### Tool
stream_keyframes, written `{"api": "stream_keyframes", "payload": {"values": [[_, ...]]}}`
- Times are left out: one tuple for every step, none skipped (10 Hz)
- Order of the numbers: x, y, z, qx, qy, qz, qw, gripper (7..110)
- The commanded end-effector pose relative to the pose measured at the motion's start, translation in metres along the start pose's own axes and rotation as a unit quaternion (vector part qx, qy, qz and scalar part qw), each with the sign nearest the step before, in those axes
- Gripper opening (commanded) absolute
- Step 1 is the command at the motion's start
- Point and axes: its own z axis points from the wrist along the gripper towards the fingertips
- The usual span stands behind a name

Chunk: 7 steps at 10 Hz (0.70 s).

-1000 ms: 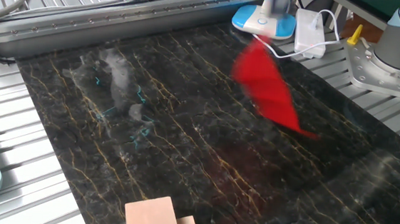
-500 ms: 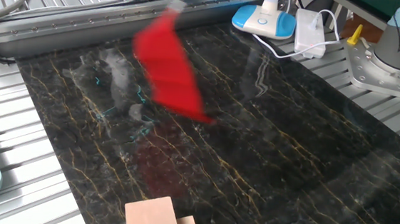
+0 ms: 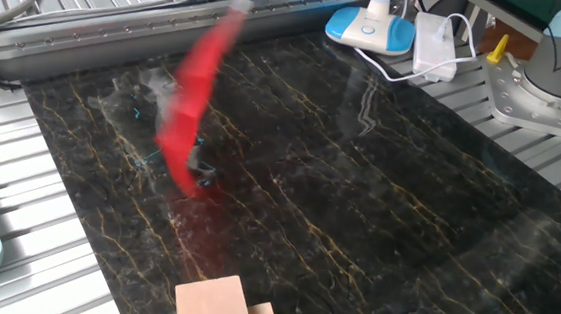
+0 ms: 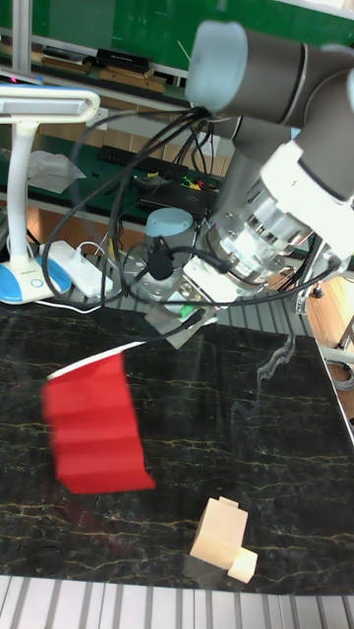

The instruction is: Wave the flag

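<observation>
- Dark marble-patterned tabletop [image 3: 376, 215] with gold veins fills the fixed view, ringed by ribbed metal panels, with a grey rail along the far edge.
- Red flag [image 4: 96, 425] hangs in the air above the table, clear of its surface. In the tall fixed view it faces the camera as a creased rectangle with its thin white stick [image 4: 126, 349] running up toward the arm.
- Seen from the fixed view, the same flag [image 3: 190, 110] is a narrow, motion-smeared streak slanting down over the table's left part, and its stick cannot be made out.
- Only the tall fixed view shows the arm [image 4: 275, 138]: grey joints and cables coming in from the upper right; the fixed view shows only its base at the right edge.
- Gripper [image 4: 182, 322] is a blur at the stick's upper end; its jaws are clamped on the stick. In the fixed view it is cut off at the top edge.
- Pale wooden blocks [image 4: 223, 542] sit near the table's front edge, well apart from the flag; the fixed view crops them at the bottom [image 3: 226, 306].
- White desk lamp [image 4: 24, 177] on a blue-and-white base stands at the table's far side beside a white power adapter [image 3: 434, 44].
</observation>
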Motion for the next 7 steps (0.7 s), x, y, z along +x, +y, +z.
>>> {"api": "stream_keyframes", "payload": {"values": [[-0.020,0.080,-0.013,-0.161,-0.033,0.062,0.9844,7],[-0.024,0.094,-0.019,-0.191,-0.035,0.074,0.9781,7],[-0.031,0.107,-0.025,-0.219,-0.041,0.085,0.9710,7],[-0.034,0.113,-0.028,-0.235,-0.045,0.089,0.9669,7],[-0.036,0.117,-0.030,-0.245,-0.046,0.094,0.9639,7],[-0.034,0.114,-0.027,-0.238,-0.043,0.094,0.9658,7],[-0.020,0.082,-0.010,-0.171,-0.025,0.080,0.9818,7]]}}
